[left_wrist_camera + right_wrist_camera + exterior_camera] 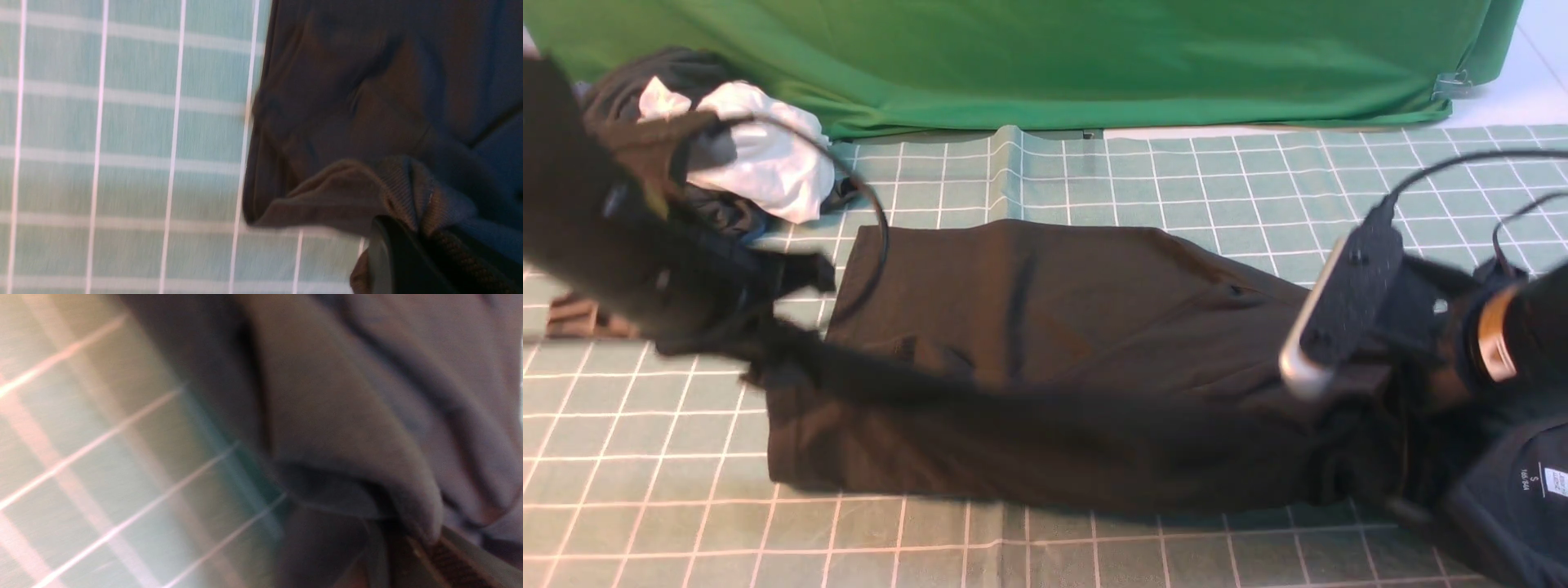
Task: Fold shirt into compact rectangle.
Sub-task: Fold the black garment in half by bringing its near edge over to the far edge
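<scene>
Surface: a green gridded mat [645,506] runs from the near edge of the front view up to a green backdrop [1045,57].

Item under inspection: the shirt [1054,327], black, lies on the mat on the robot's side of the backdrop and apart from it. It is partly folded into a broad band. Its long axis runs left to right, parallel to the backdrop's lower edge. The end bearing the white neck tag [1556,482] points to the robot's right. The opposite end is squared off and points to the robot's left. Along the edge farthest from the backdrop, a strip of cloth is raised off the mat and stretched between the two arms.

Other items: a pile of clothes [760,155], dark and white, sits at the backdrop's lower left edge, clear of the shirt.

Left gripper [425,249]: jaws together on a ribbed edge of the shirt, at the left end of the side away from the backdrop.

Right gripper [412,551]: view blurred, but the jaws are closed with shirt cloth bunched into them, at the tag end and likewise away from the backdrop.
</scene>
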